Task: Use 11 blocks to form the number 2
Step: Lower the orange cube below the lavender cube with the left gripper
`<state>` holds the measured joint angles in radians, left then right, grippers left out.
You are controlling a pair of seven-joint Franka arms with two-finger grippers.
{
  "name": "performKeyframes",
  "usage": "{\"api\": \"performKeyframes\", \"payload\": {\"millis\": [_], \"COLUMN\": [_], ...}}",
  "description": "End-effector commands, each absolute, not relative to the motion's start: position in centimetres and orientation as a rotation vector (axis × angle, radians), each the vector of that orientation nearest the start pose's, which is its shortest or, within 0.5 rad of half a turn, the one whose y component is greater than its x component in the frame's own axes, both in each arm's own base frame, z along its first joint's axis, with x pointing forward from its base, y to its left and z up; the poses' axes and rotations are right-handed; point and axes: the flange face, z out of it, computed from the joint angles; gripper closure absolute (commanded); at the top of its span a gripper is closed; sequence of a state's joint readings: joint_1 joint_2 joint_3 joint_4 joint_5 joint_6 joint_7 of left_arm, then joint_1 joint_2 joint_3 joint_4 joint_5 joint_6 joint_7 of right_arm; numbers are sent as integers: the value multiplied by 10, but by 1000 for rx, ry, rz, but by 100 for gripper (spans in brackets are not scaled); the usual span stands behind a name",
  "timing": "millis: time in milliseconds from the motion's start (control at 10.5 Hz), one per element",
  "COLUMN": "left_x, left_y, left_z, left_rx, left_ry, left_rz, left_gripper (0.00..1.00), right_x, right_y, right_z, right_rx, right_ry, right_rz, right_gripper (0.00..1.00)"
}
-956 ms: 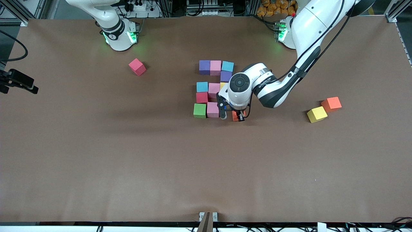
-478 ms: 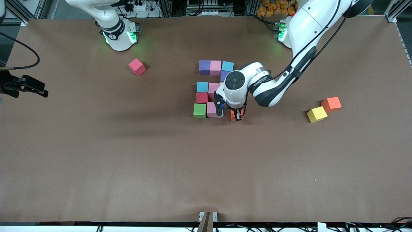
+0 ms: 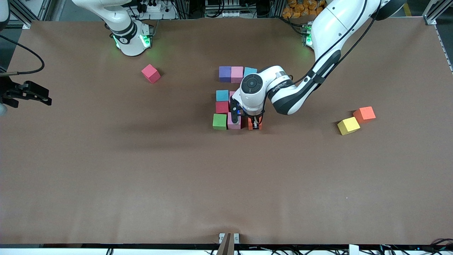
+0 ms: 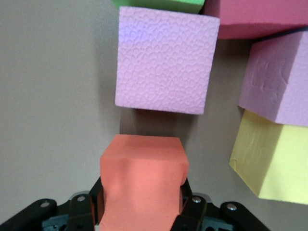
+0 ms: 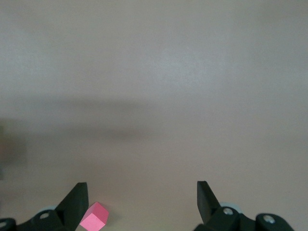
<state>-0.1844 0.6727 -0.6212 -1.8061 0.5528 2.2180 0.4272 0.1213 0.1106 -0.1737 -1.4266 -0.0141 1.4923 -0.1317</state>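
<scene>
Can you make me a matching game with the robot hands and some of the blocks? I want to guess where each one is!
Things:
1. left hand
2. right hand
3. green block
4. lone pink block

Places or states:
A. sits by itself toward the right arm's end of the table
B. open and holding nothing, waiting at the table's edge
C. shut on the orange block, beside the pink block in the nearest row
D. at the end of the nearest row of the number 2

Pairs: 1-C, 2-B, 3-D, 4-A
</scene>
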Motion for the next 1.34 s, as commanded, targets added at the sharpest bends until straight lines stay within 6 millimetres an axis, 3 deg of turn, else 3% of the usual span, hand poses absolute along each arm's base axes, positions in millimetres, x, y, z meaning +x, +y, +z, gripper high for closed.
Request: {"api": "performKeyframes", "payload": {"millis": [0,287,1242], "left_x": [477,475,475], "left_y": [-434,-447,-460], "left_z": [215,218,214], "left_rx": [-2242,-2245,-2245], "left_ry": [2107,2120,2145], "left_rz": [97,76,65], "left_gripper": [81,81,82], "right_x": [570,569,570], "right_y": [-29,-31,-31], "right_z": [628,628,629], "right_rx": [-3168,-3164,-3163], "right_ry": [-145,-135,-135], "right_rz": [57,59,53], "right_gripper": [0,0,0]}}
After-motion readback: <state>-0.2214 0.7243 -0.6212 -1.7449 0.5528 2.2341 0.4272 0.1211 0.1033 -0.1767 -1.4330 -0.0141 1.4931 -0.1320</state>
